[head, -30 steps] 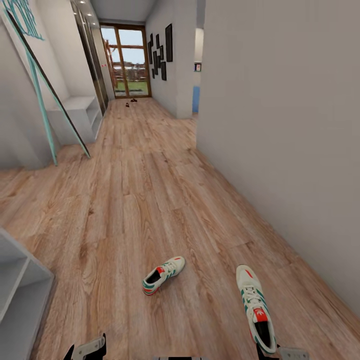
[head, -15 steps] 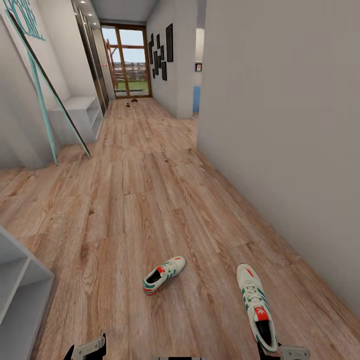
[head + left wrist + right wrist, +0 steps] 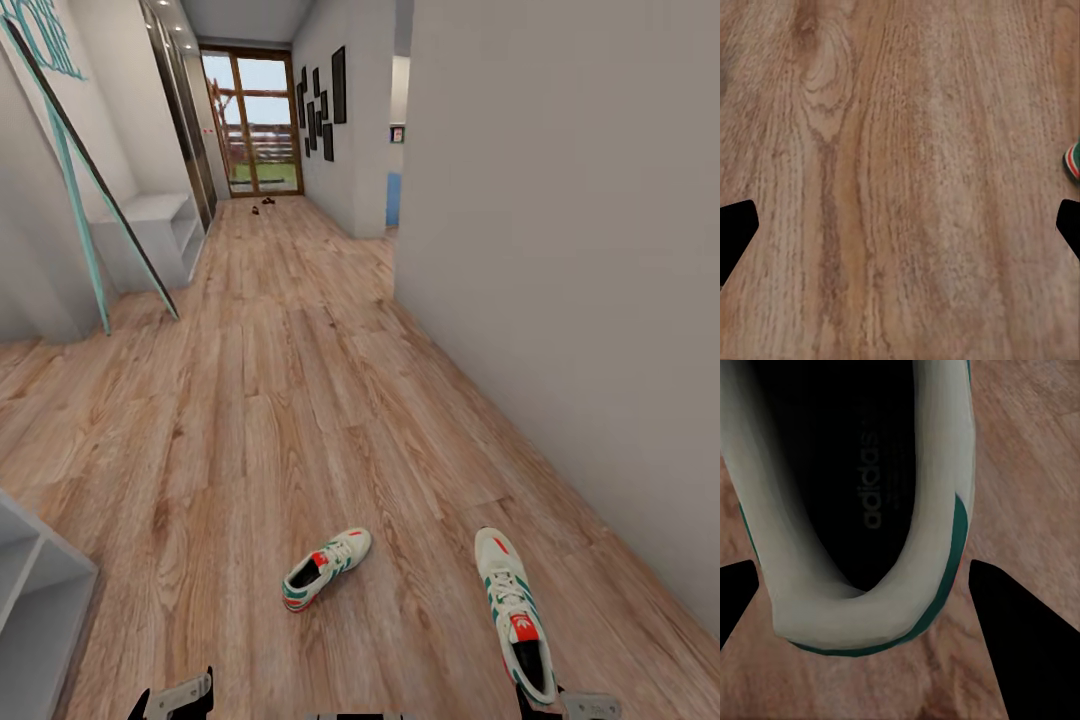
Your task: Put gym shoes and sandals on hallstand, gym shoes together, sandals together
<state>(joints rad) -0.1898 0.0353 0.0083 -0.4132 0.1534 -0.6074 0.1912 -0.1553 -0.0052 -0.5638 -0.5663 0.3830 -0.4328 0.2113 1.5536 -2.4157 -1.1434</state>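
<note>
One of two trainers lies on the wood floor [image 3: 300,400] of a long corridor, close in front of the robot. The left trainer [image 3: 326,568] lies at an angle, its toe turned away and to the right. The right trainer [image 3: 516,612] is held well apart from it, nearer the grey wall [image 3: 560,250], toe pointing down the corridor and heel toward the robot.

The right pincer [image 3: 862,607] hangs directly over that shoe's heel opening, its two dark fingers standing on either side of the white collar (the insole lettering reads clearly between them); it has hold of the heel. In the head view its grey body [image 3: 585,705] sits just behind the heel.

The left pincer [image 3: 900,232] is spread wide over bare planks, empty, with only the edge of the left trainer [image 3: 1072,161] at the border of its view.

Far down the corridor, near the glass door [image 3: 250,120], two small dark shapes, the sandals [image 3: 262,205], rest on the floor. A corner of a pale grey shelf unit [image 3: 30,590] stands at the robot's left, and a smaller white bench unit [image 3: 150,235] stands further along the left wall.
</note>
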